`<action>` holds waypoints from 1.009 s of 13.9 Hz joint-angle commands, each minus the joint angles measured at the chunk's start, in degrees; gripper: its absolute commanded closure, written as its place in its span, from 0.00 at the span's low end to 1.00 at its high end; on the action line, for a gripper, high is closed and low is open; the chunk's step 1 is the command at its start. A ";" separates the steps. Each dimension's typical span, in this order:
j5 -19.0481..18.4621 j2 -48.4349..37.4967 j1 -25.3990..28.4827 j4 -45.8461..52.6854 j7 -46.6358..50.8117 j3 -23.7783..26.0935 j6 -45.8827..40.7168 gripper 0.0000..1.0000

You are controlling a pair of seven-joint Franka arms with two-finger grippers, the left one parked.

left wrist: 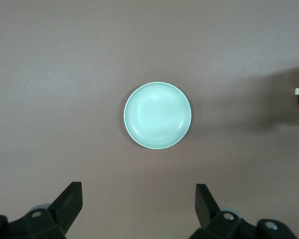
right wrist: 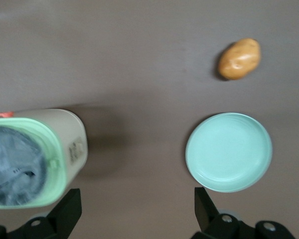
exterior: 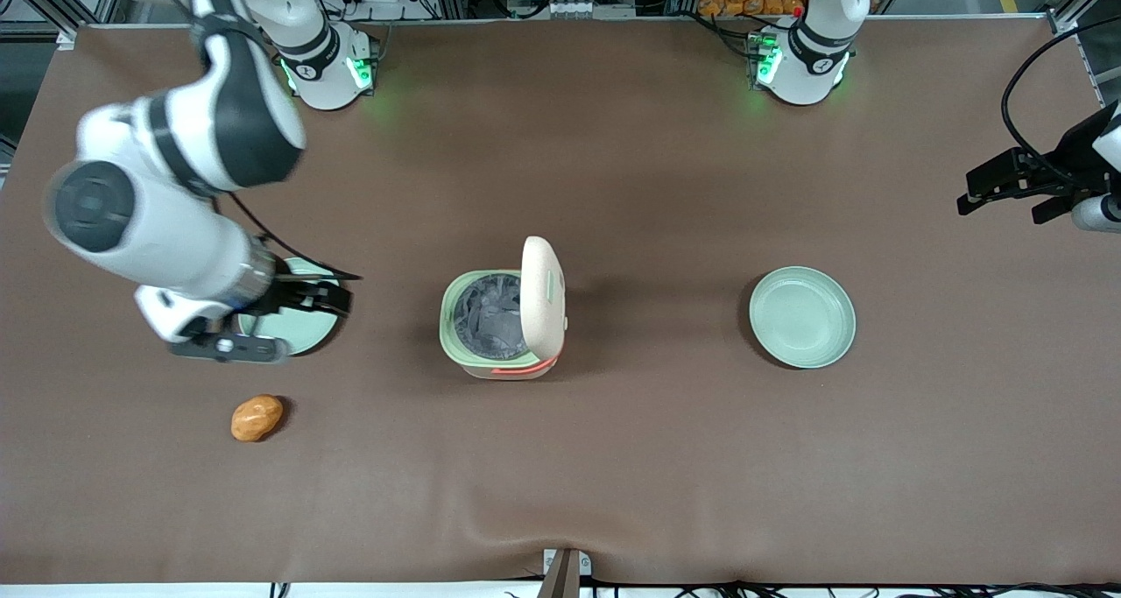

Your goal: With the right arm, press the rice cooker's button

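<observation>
The rice cooker (exterior: 490, 318) stands mid-table, cream with a pale green inner rim and an orange-red band low on its front. Its lid (exterior: 543, 296) stands open and upright, showing the grey pot. The cooker also shows in the right wrist view (right wrist: 35, 159). The right arm (exterior: 158, 221) reaches out at the working arm's end of the table. My gripper (exterior: 337, 298) is open and empty, hovering above bare table beside a pale green plate (exterior: 298, 327), well apart from the cooker. In the right wrist view the gripper (right wrist: 138, 199) is over bare table between cooker and plate.
The plate beside the gripper shows in the right wrist view (right wrist: 228, 152). An orange-brown potato-like lump (exterior: 257, 418) (right wrist: 239, 59) lies nearer the front camera than that plate. A second pale green plate (exterior: 801, 316) (left wrist: 157, 115) sits toward the parked arm's end.
</observation>
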 commanded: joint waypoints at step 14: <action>-2.94 -20.42 -19.33 -4.34 -20.76 1.38 -19.55 0.00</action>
